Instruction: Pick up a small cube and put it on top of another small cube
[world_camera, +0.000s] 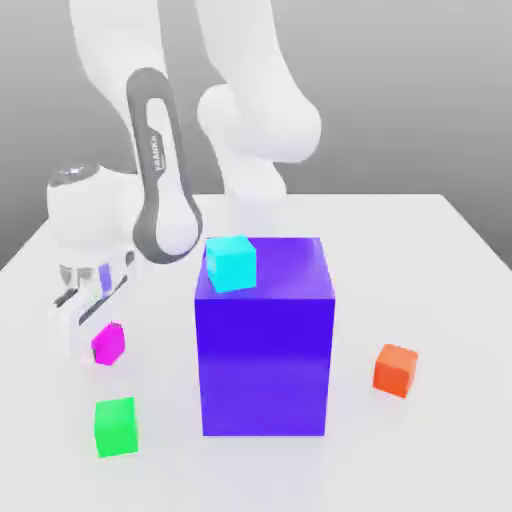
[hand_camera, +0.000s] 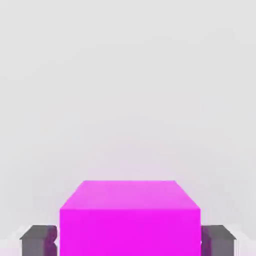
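Observation:
The small magenta cube (world_camera: 108, 343) rests on the white table at the exterior view's left. My gripper (world_camera: 94, 326) has come down over it from above. In the hand view the magenta cube (hand_camera: 130, 215) sits between my two dark fingers (hand_camera: 38, 240), which press against its opposite sides, so the gripper (hand_camera: 128, 241) is shut on it. The small green cube (world_camera: 116, 427) stands on the table a short way in front of the magenta one, apart from it and nearer the front edge.
A big blue-purple block (world_camera: 265, 350) stands mid-table, to the right of both cubes, with a cyan small cube (world_camera: 231, 263) on its top corner. An orange small cube (world_camera: 396, 369) lies further right. The white table (world_camera: 440, 290) extends behind.

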